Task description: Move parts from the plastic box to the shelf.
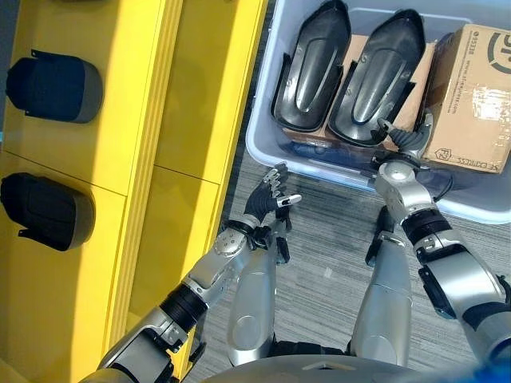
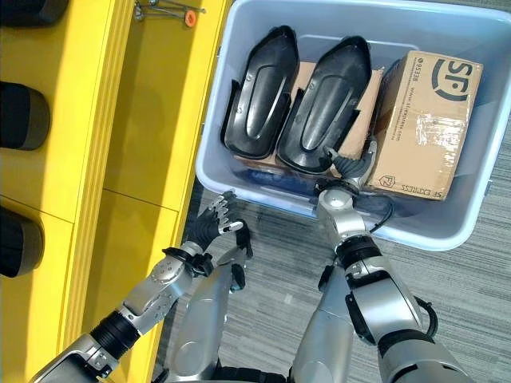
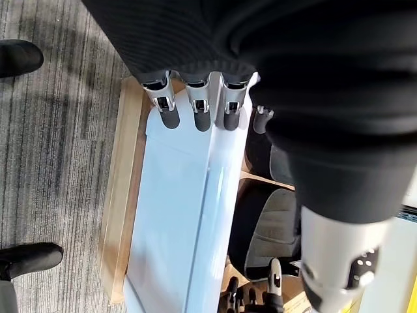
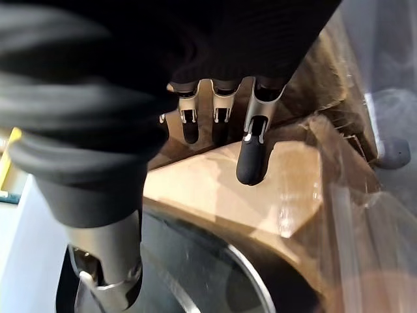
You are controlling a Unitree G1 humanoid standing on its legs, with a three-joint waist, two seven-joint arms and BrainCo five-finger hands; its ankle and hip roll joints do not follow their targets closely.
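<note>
Black shoes (image 3: 19,55) on grey striped carpet (image 1: 327,255).

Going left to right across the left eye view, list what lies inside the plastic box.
Left black part → right black part → right hand at that part's near end → cardboard carton, all within the plastic box.

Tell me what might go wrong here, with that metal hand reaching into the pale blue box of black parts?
1. The right hand sits at the near end of one long black plastic part with relaxed fingers; a loose grasp might let it slip.
2. A second black plastic part lies right alongside, so lifting one may drag the other.
3. The brown cardboard box crowds the hand inside the pale blue plastic box, which could block the fingers.
The left hand hangs open outside.
</note>
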